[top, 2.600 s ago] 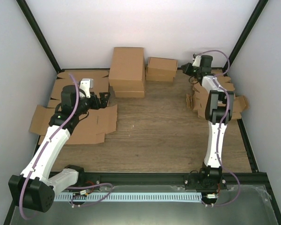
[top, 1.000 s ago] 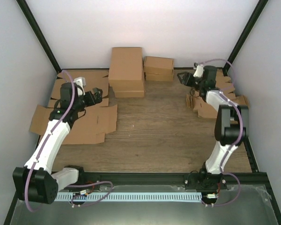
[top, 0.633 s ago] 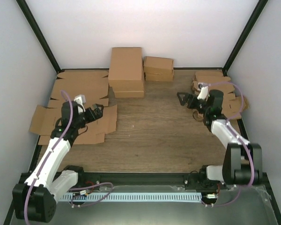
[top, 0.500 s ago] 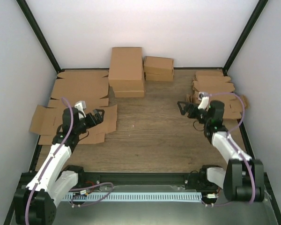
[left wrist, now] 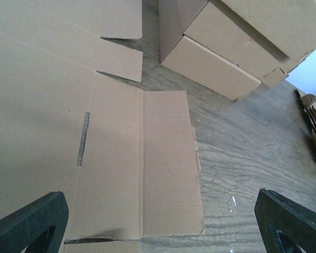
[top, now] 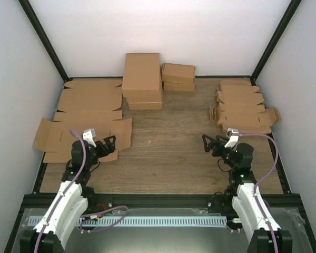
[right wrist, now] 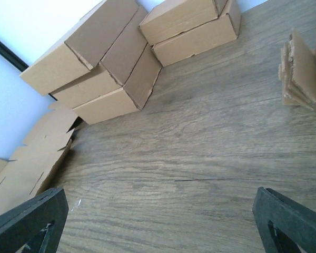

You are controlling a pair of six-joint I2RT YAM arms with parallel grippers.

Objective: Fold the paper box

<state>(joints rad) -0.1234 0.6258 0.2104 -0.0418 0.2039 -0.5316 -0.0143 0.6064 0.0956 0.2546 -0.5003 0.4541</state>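
Note:
Two folded paper boxes [top: 179,77] sit stacked at the back of the table, also in the right wrist view [right wrist: 195,26]. A pile of small flat box blanks [top: 241,108] lies at the right; its edge shows as a pile of blanks [right wrist: 305,68] in the right wrist view. My left gripper [top: 108,143] hovers open over the corner of a big flat cardboard sheet [left wrist: 95,137], holding nothing. My right gripper [top: 206,143] hangs open over bare wood, well short of the blanks. Nothing lies between the jaws of the left gripper [left wrist: 158,232] or the right gripper [right wrist: 158,226].
A larger brown carton [top: 142,79] stands on flat ones left of the folded boxes. Wide cardboard sheets [top: 87,108] cover the left side. Black frame posts and white walls close in the table [top: 174,153].
Both arms have drawn back from the far part of the table toward their bases. The right gripper has left the folded boxes and now hangs over the wood nearer me.

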